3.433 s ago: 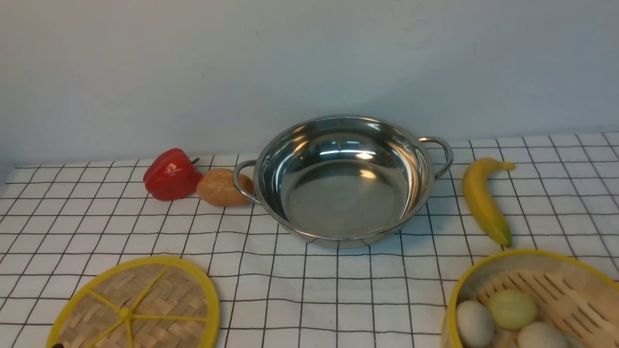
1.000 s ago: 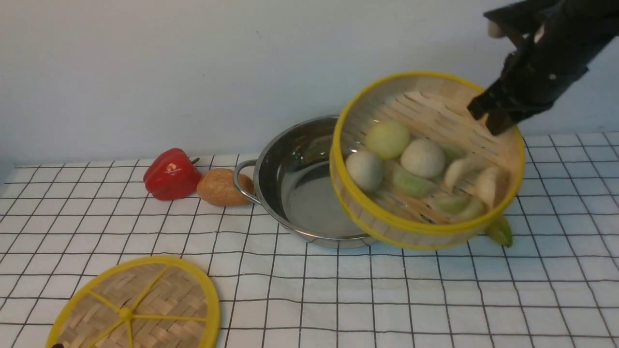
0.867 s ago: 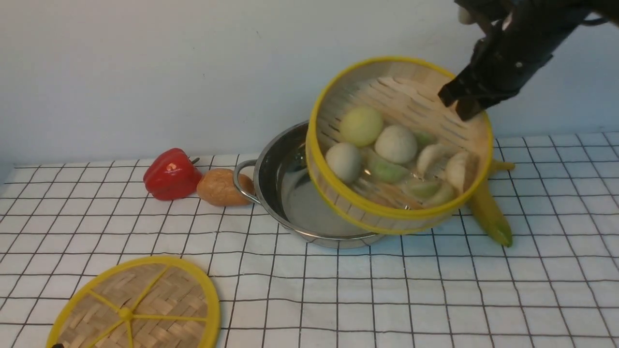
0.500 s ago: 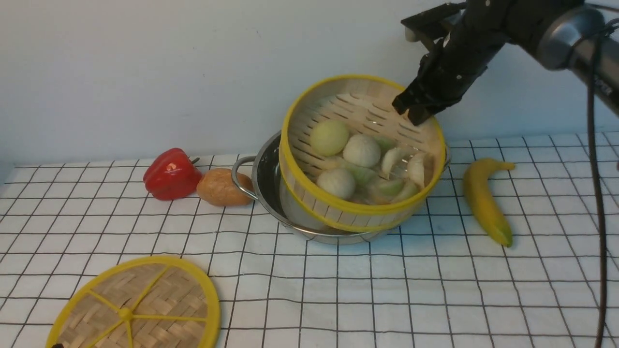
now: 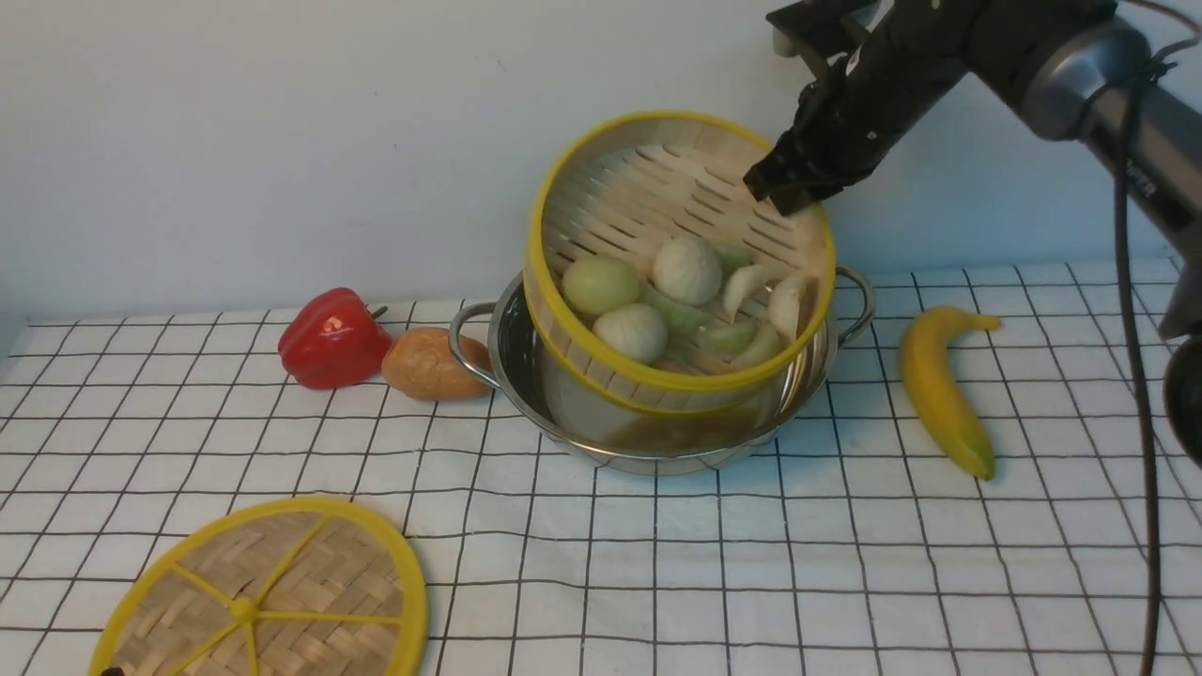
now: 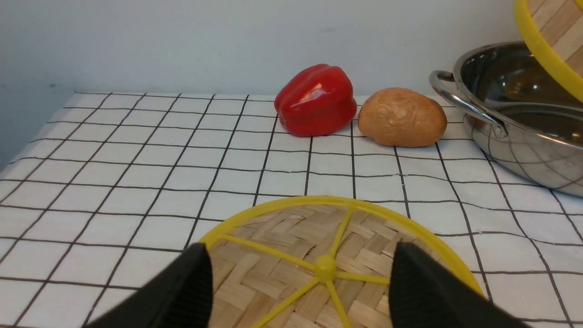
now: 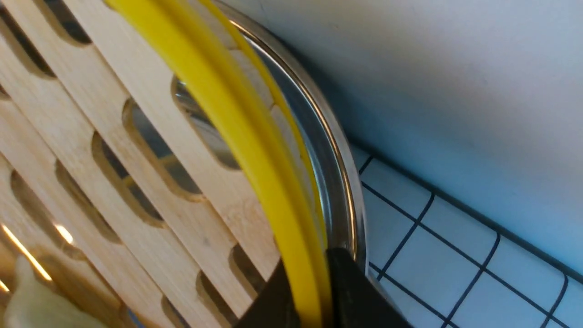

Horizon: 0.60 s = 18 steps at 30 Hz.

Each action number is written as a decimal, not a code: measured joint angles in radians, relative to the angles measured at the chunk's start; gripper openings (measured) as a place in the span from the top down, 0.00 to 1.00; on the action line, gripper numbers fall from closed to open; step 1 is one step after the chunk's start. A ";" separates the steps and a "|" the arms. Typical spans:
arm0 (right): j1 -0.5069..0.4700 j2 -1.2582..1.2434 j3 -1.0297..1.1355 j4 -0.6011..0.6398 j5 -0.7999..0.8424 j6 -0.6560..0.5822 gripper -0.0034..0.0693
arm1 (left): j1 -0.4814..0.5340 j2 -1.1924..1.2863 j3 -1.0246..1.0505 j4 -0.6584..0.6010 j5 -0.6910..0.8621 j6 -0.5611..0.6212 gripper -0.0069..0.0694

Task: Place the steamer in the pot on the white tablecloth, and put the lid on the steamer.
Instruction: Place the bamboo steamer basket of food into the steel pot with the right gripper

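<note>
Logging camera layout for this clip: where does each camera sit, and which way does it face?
Front: between the arms, facing forward over the white tablecloth at the pot and steamer; right arm and right gripper show.
Left wrist: on that wrist, over the lid toward the red pepper; left gripper, fingers apart.
Right wrist: on that wrist, close on the steamer's rim; fingers shut on it.
Shared: all three show the pot.
</note>
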 joint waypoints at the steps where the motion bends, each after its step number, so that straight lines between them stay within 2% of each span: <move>1: 0.000 0.008 0.000 0.000 0.000 0.000 0.87 | 0.000 0.000 0.000 0.000 0.000 0.000 0.28; 18: 0.000 0.106 -0.001 0.010 -0.029 -0.076 0.87 | 0.000 0.000 0.000 0.000 0.000 0.000 0.28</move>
